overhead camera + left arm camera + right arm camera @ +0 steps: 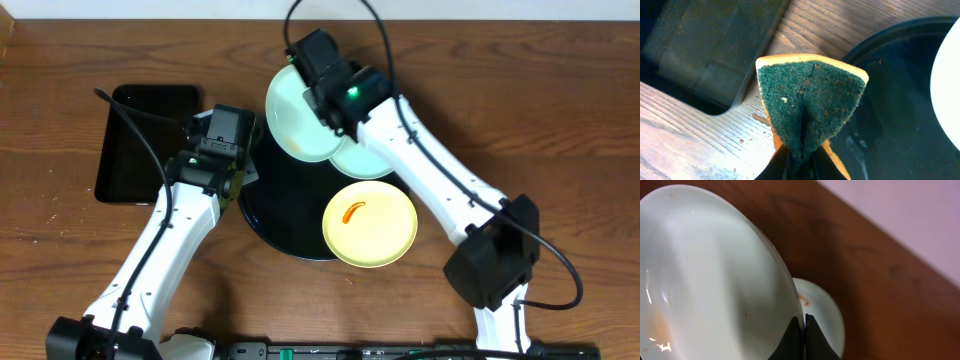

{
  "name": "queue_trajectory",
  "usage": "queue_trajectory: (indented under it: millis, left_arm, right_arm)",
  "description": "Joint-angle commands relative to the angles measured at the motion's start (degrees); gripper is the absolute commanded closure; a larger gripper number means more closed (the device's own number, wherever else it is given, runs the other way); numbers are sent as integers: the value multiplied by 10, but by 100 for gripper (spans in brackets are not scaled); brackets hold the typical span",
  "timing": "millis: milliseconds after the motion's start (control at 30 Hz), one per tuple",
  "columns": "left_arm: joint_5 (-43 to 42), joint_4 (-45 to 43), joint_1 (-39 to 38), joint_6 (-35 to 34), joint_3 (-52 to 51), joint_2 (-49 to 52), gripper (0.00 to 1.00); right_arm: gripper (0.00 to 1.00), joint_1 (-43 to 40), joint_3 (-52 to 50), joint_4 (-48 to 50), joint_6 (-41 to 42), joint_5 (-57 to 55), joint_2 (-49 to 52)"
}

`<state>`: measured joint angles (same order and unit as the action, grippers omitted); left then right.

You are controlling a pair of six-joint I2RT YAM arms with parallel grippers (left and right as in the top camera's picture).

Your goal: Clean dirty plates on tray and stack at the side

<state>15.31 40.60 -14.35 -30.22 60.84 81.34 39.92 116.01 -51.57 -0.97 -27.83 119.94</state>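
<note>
1. A tilted mint plate (298, 118) is hanging over the 12 o'clock edge of the round black tray (285, 215), raised off it with its face turned towards 9 o'clock. The right wrist view (715, 280) is showing faint orange traces low on its face.
2. The right gripper (318, 98) is pinching this plate's rim on the 3 o'clock side; its jaws (803, 323) are clenching the thin edge between them.
3. A second mint plate (365, 162) is lying flat on the tray at about 1 o'clock, partly hidden under the right arm. An orange smear (802, 299) is showing near its rim.
4. A yellow plate (370, 225) is sitting at 4 o'clock, overlapping the tray rim, and is carrying an orange-brown streak (354, 212).
5. The left gripper (238, 180) is hovering at the tray's 9 o'clock rim. Its jaws (800, 167) are squeezing a folded sponge (810, 110), with the green scouring face outward and yellow foam along the edges.
6. A rectangular black tray (148, 140) is lying further out at 9 to 10 o'clock, apart from the round one, on the wooden table (520, 100).
</note>
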Motion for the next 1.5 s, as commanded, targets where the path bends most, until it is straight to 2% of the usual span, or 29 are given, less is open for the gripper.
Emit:
queue_trajectory:
  millis: [0, 500, 700, 1233, 1367, 1467]
  left_arm:
    - [2, 1, 3, -6, -6, 3, 88]
    - [1, 1, 3, -6, -6, 3, 88]
    - [-12, 0, 3, -5, -6, 3, 88]
    - [-12, 0, 3, -5, -6, 3, 88]
    - [-12, 1, 3, -5, -6, 4, 88]
    - [-12, 1, 3, -5, -6, 3, 88]
  right_arm:
    - [99, 30, 10, 4, -31, -121, -9]
    - [99, 99, 10, 37, -95, -283, -10]
    - [99, 109, 10, 46, -111, -303, -10]
    - [99, 108, 10, 46, -105, -300, -10]
    - [99, 90, 10, 39, -59, -254, -10]
    - [99, 63, 10, 15, -9, -174, -15]
